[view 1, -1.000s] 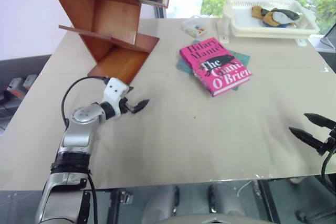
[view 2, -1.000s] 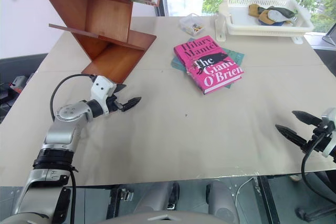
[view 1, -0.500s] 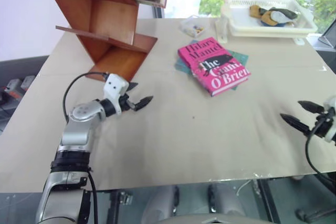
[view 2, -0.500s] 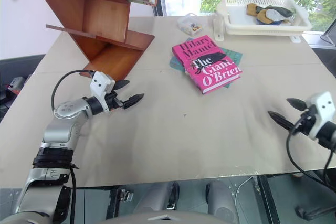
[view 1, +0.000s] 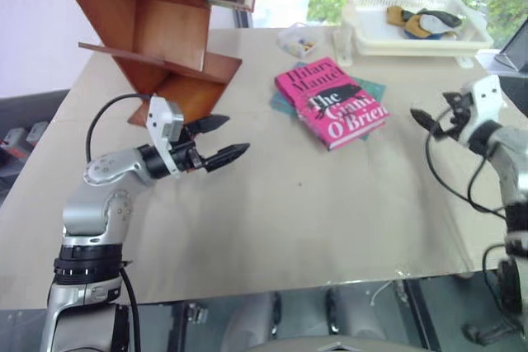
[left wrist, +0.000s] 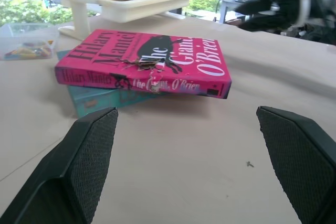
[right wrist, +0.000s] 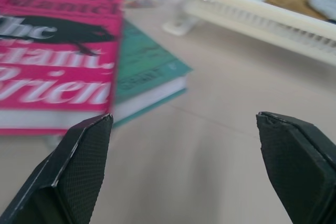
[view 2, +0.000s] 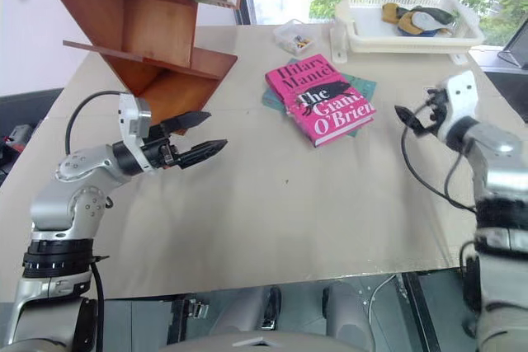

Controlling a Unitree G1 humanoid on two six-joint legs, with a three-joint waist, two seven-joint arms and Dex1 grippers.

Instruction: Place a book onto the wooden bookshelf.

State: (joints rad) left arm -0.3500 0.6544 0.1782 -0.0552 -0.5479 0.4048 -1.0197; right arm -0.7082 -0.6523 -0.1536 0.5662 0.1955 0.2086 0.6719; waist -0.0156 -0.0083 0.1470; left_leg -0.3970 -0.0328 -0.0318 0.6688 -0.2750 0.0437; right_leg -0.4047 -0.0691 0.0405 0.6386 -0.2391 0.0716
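The left gripper (view 1: 216, 139) sat in the left middle of the head view with its two black fingers wide apart and nothing between them. It pointed across the table toward the pink book (view 1: 332, 102). The right gripper (view 2: 412, 118) was at the right side of the frame, just right of the book. Its fingers were apart too and held nothing.

This looked like the reaching step. Both grippers faced the book from either side, and neither one touched it. The next move would probably need one gripper to come in low along the table and close on the book's edge.

The book lay flat, cover up, a little above the middle of the frame. It rested partly on a teal book (left wrist: 100, 99), which peeked out underneath. Its long side ran on a slant from upper left to lower right. The top of the lettering pointed to the upper left, and the spine faced the lower left, toward the left gripper.

The wooden bookshelf (view 1: 169, 35) stood in the upper left corner, well apart from the book. A white basket tray (view 1: 363, 35) sat at the upper right, with what may have been cloths inside.
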